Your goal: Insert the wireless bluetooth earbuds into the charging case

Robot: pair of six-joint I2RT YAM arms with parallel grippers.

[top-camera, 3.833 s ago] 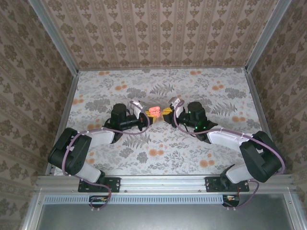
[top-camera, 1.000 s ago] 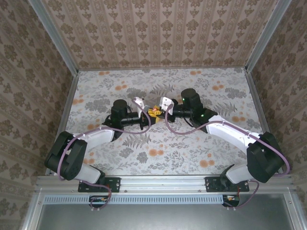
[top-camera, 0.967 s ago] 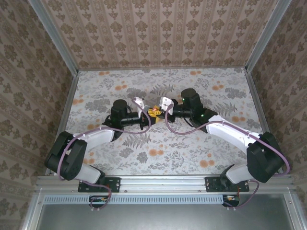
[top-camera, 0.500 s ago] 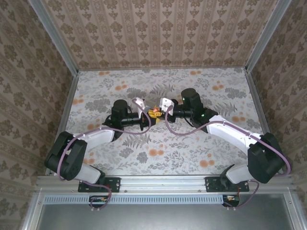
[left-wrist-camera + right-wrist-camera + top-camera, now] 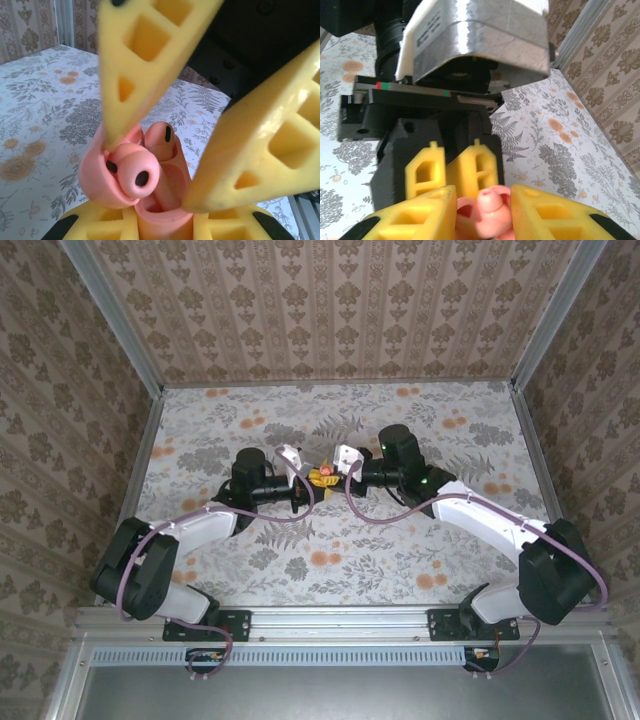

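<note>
Right gripper (image 5: 482, 202) flanks one earbud (image 5: 127, 172) just over the charging case (image 5: 165, 215).
Left gripper (image 5: 160, 230) grips the case from both sides; a second earbud (image 5: 162, 140) stands in it.

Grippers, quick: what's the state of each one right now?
The left gripper is closed on the charging case.
The right gripper has its fingers flanking an earbud over the case; whether it is clamped cannot be told.

The top external camera looks down on the surface (image 5: 330, 540) from above-behind. The opposed wrist cameras share the charging case (image 5: 162, 217) close-up.
</note>
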